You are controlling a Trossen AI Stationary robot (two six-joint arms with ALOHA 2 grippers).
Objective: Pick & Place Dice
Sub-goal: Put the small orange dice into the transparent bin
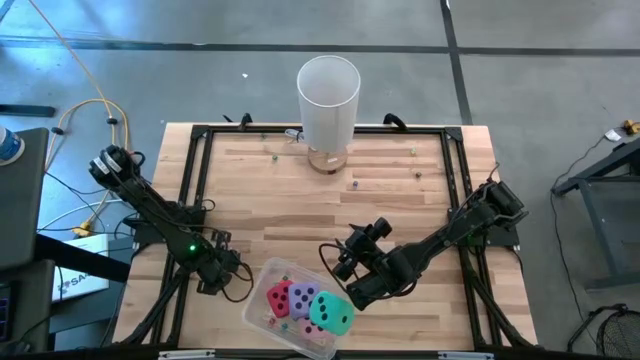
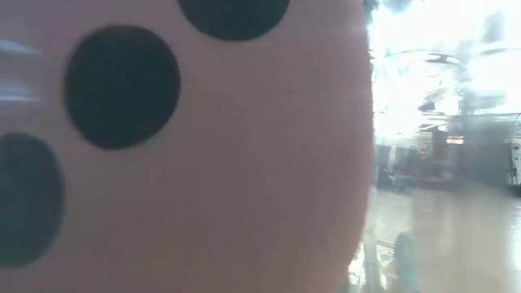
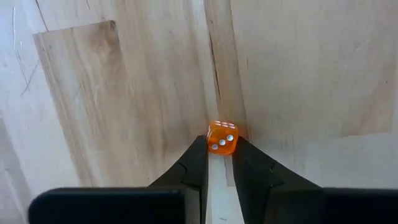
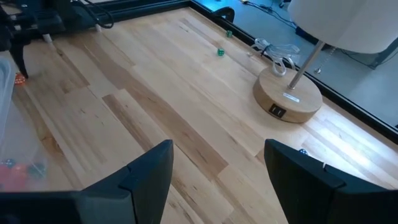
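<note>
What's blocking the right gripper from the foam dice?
Nothing visible but the clear tray's wall. The right gripper, open, sits beside the tray holding the dice, facing the lamp.

A pink die with dark pips fills most of the low view, the bright, blurred room beside it.

wooden table, lamp, clear tray

Table: pale wood planks, smooth, matt, visible grain. Small orange die: glossy translucent plastic. Lamp base: smooth light wood; shade matt white. Foam dice matt, soft-looking. Tray: clear plastic. Frame: black metal.
</note>
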